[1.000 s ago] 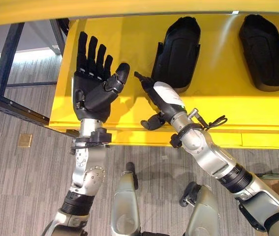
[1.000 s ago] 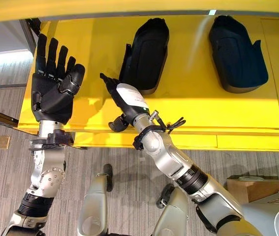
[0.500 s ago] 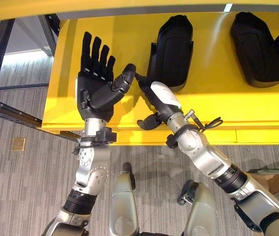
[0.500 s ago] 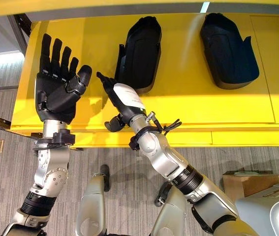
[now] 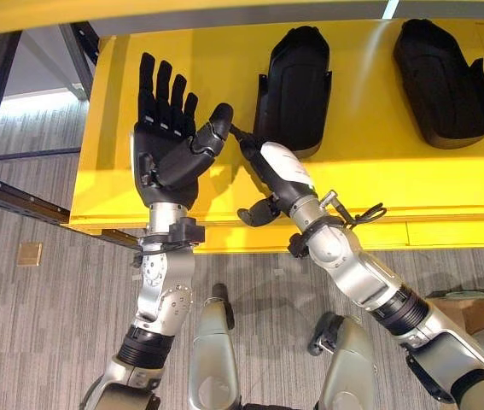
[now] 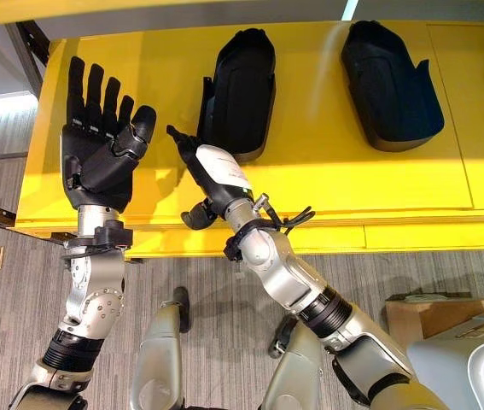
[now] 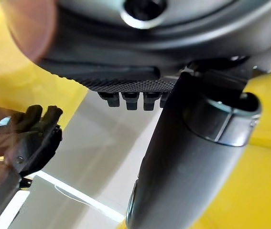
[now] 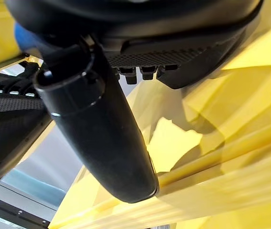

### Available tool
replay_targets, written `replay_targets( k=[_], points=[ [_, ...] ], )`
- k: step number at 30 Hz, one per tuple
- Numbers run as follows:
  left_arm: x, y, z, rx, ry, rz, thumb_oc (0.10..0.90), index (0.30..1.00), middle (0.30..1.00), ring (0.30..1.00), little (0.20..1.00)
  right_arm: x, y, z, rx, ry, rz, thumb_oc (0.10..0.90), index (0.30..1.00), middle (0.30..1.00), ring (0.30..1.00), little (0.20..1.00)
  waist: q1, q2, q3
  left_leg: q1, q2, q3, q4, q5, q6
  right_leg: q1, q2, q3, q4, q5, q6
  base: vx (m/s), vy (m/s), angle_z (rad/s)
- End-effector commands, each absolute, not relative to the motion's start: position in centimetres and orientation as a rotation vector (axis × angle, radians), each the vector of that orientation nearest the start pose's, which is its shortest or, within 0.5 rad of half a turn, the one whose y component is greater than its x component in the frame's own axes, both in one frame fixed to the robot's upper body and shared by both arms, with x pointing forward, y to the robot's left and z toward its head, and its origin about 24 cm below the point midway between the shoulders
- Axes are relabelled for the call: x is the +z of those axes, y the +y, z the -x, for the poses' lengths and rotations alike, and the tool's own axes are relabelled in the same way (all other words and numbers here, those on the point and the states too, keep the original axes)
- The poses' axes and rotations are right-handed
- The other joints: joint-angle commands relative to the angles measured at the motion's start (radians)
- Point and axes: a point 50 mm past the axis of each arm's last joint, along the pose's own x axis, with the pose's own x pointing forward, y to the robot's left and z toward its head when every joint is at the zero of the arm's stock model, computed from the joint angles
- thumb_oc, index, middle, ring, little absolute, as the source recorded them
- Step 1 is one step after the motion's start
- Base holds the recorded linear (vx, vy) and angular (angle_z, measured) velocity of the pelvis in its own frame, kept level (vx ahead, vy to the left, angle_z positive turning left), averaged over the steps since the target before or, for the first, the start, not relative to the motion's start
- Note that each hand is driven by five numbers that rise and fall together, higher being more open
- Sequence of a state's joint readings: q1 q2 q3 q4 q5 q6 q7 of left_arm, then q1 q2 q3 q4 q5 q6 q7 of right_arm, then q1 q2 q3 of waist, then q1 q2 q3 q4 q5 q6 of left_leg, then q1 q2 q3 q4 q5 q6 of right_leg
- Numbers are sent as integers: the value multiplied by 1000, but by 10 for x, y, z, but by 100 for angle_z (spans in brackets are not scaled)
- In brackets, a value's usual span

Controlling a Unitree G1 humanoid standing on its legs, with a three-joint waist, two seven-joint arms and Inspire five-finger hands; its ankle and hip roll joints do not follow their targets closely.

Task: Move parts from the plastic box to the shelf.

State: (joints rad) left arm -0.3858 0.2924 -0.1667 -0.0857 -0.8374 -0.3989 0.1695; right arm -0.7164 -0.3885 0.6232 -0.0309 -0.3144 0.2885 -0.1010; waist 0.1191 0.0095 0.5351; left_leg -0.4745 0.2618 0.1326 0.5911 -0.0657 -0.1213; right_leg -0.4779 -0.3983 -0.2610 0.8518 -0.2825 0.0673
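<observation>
From my left eye, two black moulded plastic parts (image 5: 294, 90) (image 5: 443, 81) lie well apart on the bright yellow shelf (image 5: 370, 184) above grey carpet floor (image 5: 28, 316). My left robot hand (image 5: 166, 141) spreads empty. My right robot hand (image 6: 212, 175), fingers extended, points beside the nearer part.

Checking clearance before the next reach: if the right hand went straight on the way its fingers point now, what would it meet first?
Probably the left hand's thumb: the right hand points up and leftward, fingertips nearly at it. The nearer black part lies just to the side. Depth is unclear.
</observation>
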Motion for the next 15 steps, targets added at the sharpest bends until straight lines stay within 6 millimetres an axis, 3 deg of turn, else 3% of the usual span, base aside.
replay_targets(
  k=[1,15],
  points=[
    [247,144,-271,-278,-988,622,900,1000,1000,1000,1000,230,-41,-318,213,-714,819,900,1000,1000,1000,1000,3,-5,-41,79,19,14,-29,-95,23,37,-1,73,-92,52,35,0,0,0],
    [251,142,-272,-287,-1017,647,900,1000,1000,1000,1000,226,-52,-323,160,-708,814,900,1000,1000,1000,1000,-12,-8,-42,77,18,19,-23,-101,25,29,7,82,-87,48,31,0,0,0]
  ],
)
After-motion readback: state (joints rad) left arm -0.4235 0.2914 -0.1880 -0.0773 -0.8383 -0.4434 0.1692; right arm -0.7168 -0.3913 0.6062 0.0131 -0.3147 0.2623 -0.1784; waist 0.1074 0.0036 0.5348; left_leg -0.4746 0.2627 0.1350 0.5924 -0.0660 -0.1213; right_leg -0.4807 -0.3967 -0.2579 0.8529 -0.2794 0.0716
